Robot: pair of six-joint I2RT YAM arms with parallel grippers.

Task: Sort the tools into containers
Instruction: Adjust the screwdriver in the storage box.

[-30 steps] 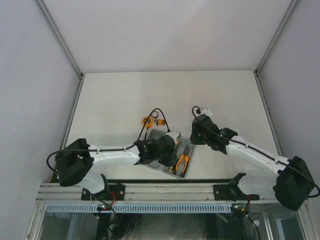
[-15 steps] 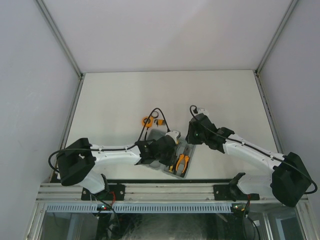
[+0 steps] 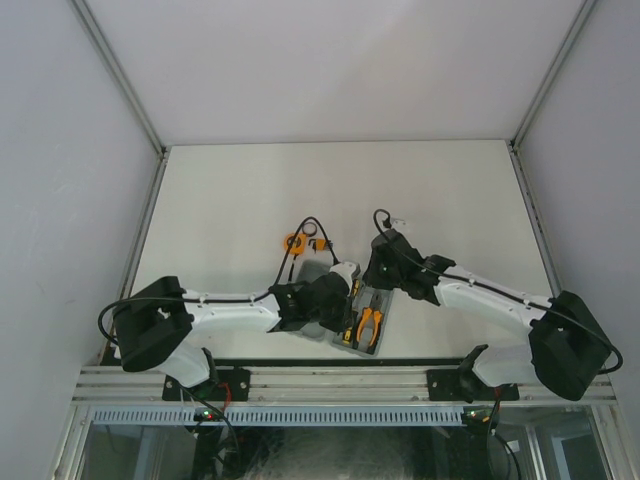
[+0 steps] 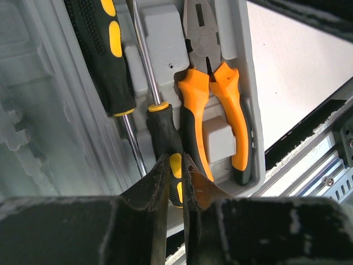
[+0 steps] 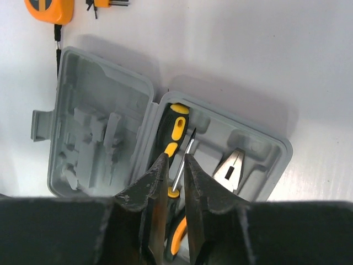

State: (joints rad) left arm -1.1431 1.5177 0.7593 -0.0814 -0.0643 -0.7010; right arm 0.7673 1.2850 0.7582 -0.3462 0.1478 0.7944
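The grey case (image 5: 94,138) lies open near the table's front edge (image 3: 384,300). Its right half holds one black-and-yellow screwdriver (image 4: 105,55), the orange-handled pliers (image 4: 212,99) and a second screwdriver (image 4: 162,130) lying beside them. My left gripper (image 4: 176,160) has its tips on that second handle, jaws a narrow slit apart. Whether they pinch it or only rest on it does not show. My right gripper (image 5: 175,157) hovers over the same half, jaws narrowly open and empty, with the second screwdriver's shaft (image 5: 186,154) showing below the gap.
The round orange tape measure (image 3: 295,241) and the small hex key set (image 3: 320,243) lie on the table just beyond the case. The case's left half (image 4: 33,110) shows bare moulded recesses. Both arms crowd over the case.
My right arm has swung left from beside the case to above its right half. My left gripper has stayed over the case while its jaws narrowed.
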